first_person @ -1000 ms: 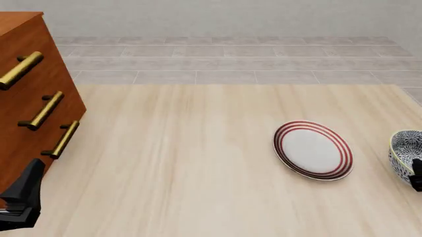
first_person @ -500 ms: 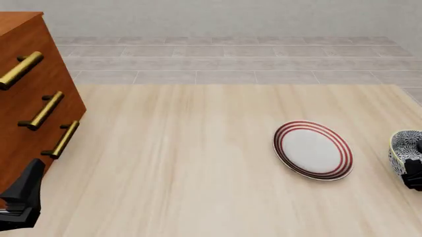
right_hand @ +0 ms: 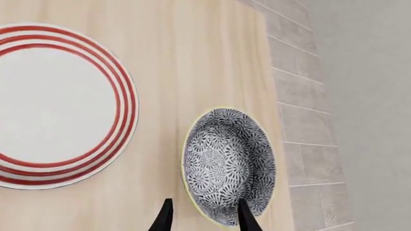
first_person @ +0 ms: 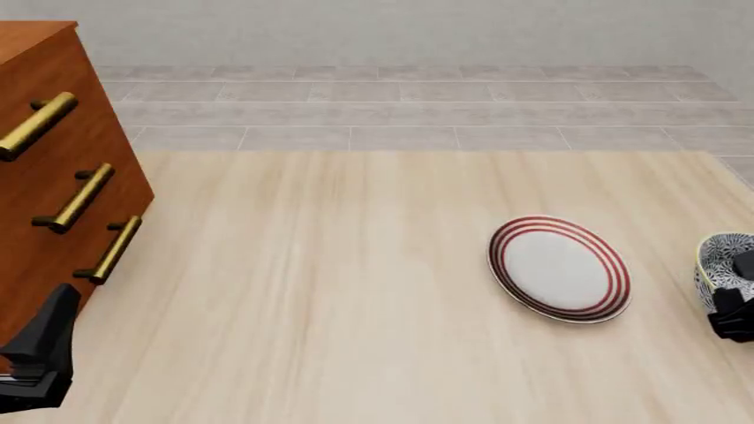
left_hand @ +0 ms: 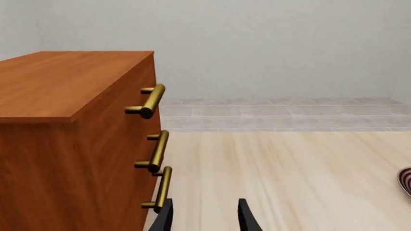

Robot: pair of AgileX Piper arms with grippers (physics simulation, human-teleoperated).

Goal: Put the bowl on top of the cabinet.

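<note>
Bowl (right_hand: 228, 166) sits on the table (first_person: 353, 291) at the front view's 3 o'clock edge, beside the red-ringed plate (first_person: 559, 268). Right gripper (right_hand: 203, 216) straddles its near rim, fingers parted, not yet clamped. Lifting and carrying to the cabinet (first_person: 53, 168) top, at 9 o'clock, remain.

— What carries everything?
— A pale, wood-grained tabletop (first_person: 353, 291).
— And what sits on it?
— A large reddish-brown wooden cabinet (first_person: 53, 177) at nine o'clock, a flat white plate with red rings (first_person: 559, 268) near three o'clock, and a deep speckled bowl (first_person: 721, 265) just beyond it, at the edge.
</note>
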